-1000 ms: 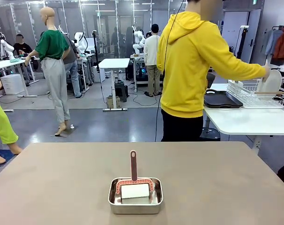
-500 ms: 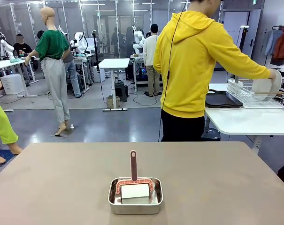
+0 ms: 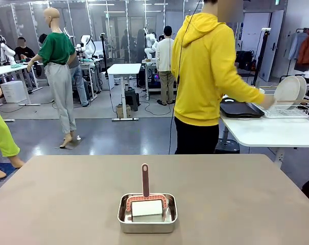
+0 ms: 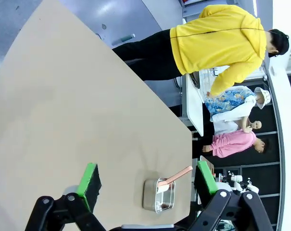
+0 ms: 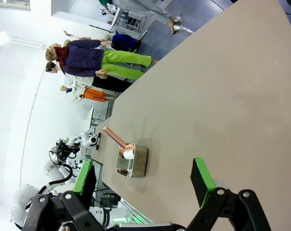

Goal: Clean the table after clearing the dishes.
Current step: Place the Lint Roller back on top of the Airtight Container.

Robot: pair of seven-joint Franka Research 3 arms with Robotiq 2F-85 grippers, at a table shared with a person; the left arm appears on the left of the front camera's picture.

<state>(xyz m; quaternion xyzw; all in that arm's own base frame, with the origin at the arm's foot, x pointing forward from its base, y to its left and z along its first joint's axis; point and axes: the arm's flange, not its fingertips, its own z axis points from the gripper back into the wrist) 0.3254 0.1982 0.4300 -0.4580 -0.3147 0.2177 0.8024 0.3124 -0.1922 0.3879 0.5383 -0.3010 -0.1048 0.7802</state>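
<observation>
Taupe-brown worktop carries a steel pan with a roller near its front middle. Behind it, a person reaches toward white plates standing in a rack on a side table. Left gripper and right gripper hang spread wide, grasping nothing.

A red-framed roller sits in a steel pan, handle upright.

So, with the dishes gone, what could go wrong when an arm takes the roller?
The red-framed white roller lies in a small steel pan, handle standing upright; lifting may drag or tip the pan. The open left gripper and right gripper both face it and might collide.
</observation>
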